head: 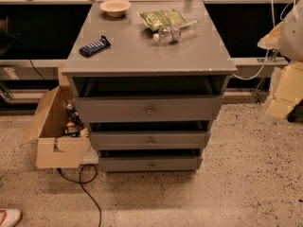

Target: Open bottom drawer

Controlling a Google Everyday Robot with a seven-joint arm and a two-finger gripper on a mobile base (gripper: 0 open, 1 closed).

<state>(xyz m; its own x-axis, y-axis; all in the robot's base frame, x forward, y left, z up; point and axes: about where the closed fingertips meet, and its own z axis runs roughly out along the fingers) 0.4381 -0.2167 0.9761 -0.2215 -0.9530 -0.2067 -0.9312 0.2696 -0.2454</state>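
Note:
A grey cabinet stands in the middle of the camera view with three drawers stacked in its front. The bottom drawer is the narrowest and lowest, just above the floor, with a small round brass knob at its centre. Its front sits nearly flush, with a dark gap above it. The mid-sized drawer and the tallest drawer lie above it. My gripper shows as pale yellow and white parts at the right edge, well to the right of and above the bottom drawer, touching nothing.
An open cardboard box with bottles stands against the cabinet's left side. A black cable loops on the speckled floor in front. A bowl, green bag, water bottle and dark snack bar lie on top. A shoe is at bottom left.

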